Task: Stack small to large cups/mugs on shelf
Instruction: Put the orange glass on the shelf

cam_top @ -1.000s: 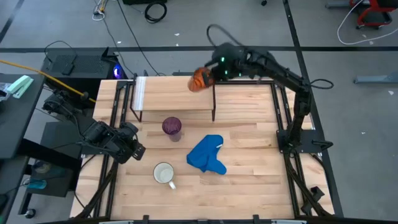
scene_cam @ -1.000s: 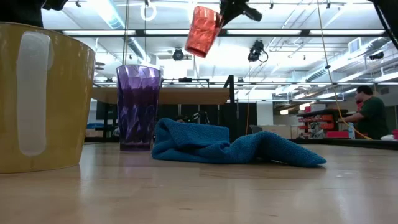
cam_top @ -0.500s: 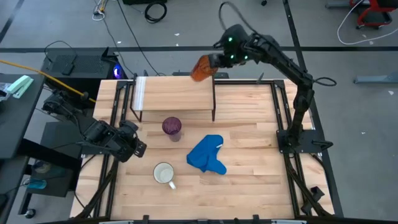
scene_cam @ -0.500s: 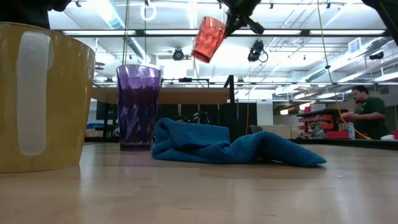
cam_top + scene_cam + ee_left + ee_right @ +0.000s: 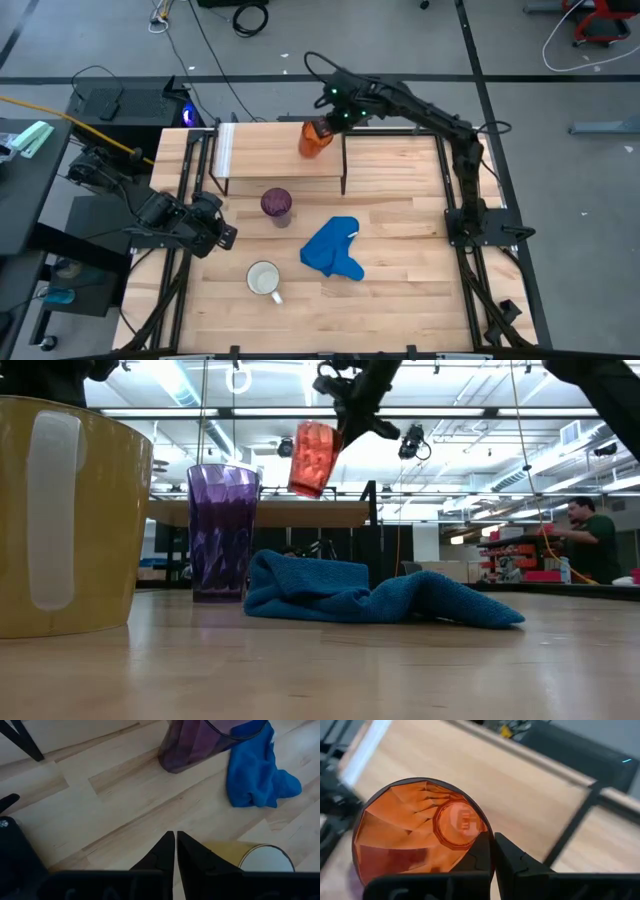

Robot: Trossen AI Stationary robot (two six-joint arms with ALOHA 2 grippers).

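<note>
Above the shelf's (image 5: pixel 280 150) right end, your right pincer (image 5: pixel 327 124) pinches the orange cup (image 5: pixel 314 138) by its rim, cup hanging just over the board, axis near upright with a slight tilt. Your arm reaches in long from the right. Left pincer (image 5: pixel 222 237) waits shut by the white mug (image 5: pixel 264 279); the purple tumbler (image 5: pixel 277 205) stands on the surface below the shelf.
</note>
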